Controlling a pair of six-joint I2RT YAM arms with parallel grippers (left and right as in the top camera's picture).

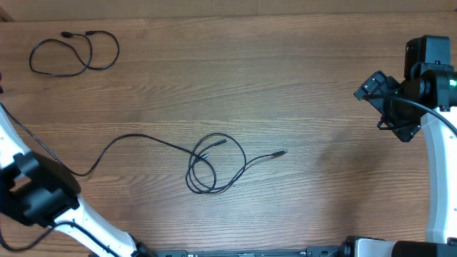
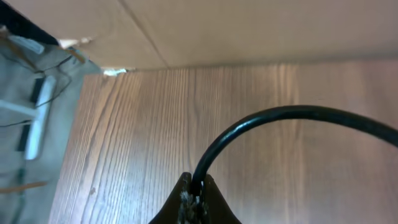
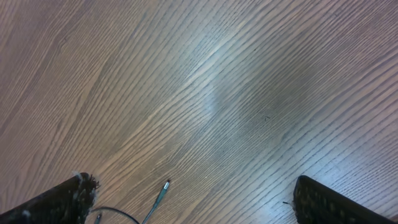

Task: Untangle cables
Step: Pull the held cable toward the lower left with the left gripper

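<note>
Overhead view, brown wood-grain table [image 1: 300, 64] fills the frame.

Upper left: small black looped cable [image 1: 71, 53], flat on the table in two loose rings, well apart from everything else.

Lower left: left tool [image 1: 68, 184] on a white arm, at the end of the long thin black cable [image 1: 143, 138]. In the left wrist view the left tool [image 2: 194, 202] is pressed together, pinching this cable. The cable rises from between the fingers and arcs off toward the right edge of the frame.

Centre: from the left tool the long cable slopes down and right, then runs to mid-frame, where it crosses itself in several overlapping loops. One plug end [image 1: 282, 153] lies just right of the loops, the other within them.

Upper right: right tool [image 1: 389, 107], well apart from the cable. In the right wrist view the right tool [image 3: 193, 196] is spread wide, one finger in each lower corner. A plug end lies on the table near the bottom edge.
</note>
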